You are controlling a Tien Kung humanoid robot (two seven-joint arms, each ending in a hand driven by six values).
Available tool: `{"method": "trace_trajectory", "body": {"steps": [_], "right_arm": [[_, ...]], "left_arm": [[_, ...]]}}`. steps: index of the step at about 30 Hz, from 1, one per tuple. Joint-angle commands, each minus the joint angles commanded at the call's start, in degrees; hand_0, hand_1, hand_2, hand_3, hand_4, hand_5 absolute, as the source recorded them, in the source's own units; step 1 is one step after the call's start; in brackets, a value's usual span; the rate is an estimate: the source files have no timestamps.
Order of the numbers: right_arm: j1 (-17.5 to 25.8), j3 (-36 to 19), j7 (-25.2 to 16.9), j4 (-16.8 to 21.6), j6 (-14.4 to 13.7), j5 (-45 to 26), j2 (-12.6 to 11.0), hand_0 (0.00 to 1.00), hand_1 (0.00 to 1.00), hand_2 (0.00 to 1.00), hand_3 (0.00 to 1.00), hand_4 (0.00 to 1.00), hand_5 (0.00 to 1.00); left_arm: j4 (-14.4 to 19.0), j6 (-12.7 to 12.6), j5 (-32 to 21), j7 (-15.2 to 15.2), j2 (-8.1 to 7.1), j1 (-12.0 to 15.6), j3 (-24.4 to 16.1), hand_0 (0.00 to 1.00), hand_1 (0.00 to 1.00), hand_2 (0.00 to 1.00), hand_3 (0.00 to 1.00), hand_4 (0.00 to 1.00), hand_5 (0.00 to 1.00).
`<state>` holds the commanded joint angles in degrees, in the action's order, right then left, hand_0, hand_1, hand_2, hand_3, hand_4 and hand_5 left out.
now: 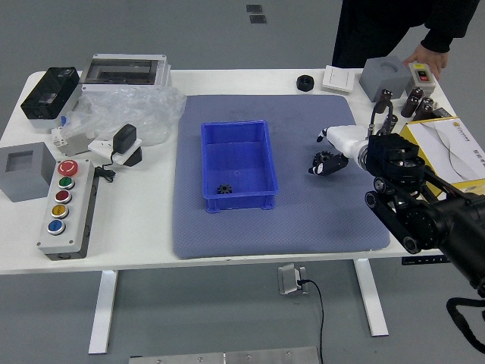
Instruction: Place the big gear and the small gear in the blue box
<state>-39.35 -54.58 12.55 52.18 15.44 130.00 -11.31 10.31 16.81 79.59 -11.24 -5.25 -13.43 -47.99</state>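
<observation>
My right hand (326,153) reaches in from the right over the grey-blue mat. Its dark fingertips are spread around the big black gear (323,158), which lies on the mat right of the box; a firm hold on it cannot be seen. The small dark gear (225,189) lies inside the blue box (242,200), near its front left corner. The left hand is out of view.
A button panel (64,205), a grey block (26,171) and plastic wrap (125,114) are at left. Behind the mat (280,231) sits a black roll (305,83). A person's hand (427,58) rests by grey devices at the far right.
</observation>
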Motion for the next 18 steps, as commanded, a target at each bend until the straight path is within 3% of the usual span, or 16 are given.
{"method": "trace_trajectory", "body": {"steps": [18], "right_arm": [[-0.6,0.8,0.0,-3.0,0.0,0.0,0.9,0.707,0.654,0.78,0.784,0.781,0.444]], "left_arm": [[0.0,0.0,-0.2,0.0,0.12,0.0,0.1,0.909,0.896,0.905,0.885,0.874,0.577]]}}
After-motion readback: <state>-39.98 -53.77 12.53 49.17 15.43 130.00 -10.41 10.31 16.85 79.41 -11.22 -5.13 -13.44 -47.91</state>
